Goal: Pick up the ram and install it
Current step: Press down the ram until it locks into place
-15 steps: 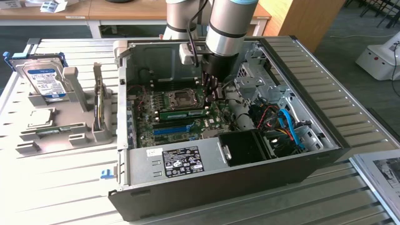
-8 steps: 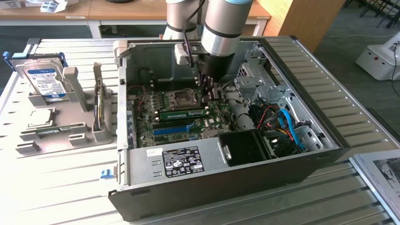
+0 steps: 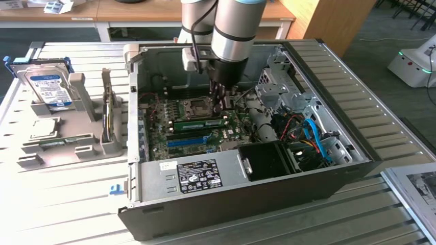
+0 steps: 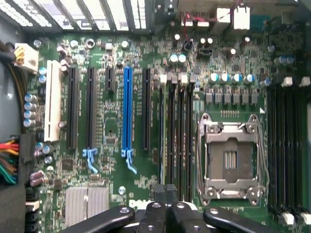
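1. My gripper [image 3: 219,98] is closed and empty, poised mid-frame above the motherboard [image 3: 178,133] inside the open case [image 3: 327,168].
2. The ram [image 3: 199,123] lies seated in its slot just below, beside the empty CPU socket [image 3: 197,107].

Arm vertical, wrist pointing down; pincer [image 4: 165,194] closed (fingertips pressed together), nothing visibly held.

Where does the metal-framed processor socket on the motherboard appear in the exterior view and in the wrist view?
Exterior view: the processor socket lies inside the open computer case, near the middle of the motherboard.
Wrist view: the processor socket sits between two banks of black memory slots.
Shared landmark: the blue expansion slot, also in the wrist view.
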`<state>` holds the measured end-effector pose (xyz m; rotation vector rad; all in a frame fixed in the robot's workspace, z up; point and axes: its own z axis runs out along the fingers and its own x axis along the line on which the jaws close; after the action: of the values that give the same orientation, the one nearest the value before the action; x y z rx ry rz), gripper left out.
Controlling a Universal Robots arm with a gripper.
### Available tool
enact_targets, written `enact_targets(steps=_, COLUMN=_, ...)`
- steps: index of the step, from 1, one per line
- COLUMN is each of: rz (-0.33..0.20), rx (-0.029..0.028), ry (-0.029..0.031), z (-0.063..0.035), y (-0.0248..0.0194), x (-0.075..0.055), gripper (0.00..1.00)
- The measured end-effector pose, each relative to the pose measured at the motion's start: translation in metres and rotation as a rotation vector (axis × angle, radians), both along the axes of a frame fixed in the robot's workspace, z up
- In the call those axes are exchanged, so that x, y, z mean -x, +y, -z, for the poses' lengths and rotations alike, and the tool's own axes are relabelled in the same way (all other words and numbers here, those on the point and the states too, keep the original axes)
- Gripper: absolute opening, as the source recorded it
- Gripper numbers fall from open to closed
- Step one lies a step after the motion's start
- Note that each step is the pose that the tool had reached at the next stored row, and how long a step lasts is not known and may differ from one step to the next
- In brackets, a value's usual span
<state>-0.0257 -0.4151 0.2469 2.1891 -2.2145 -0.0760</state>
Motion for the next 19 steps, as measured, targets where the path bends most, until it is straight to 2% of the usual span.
enact_targets(steps=19, rz=0.0, rx=0.0001, ry=0.0, z=0.0, y=0.0, x=0.041, gripper=0.1)
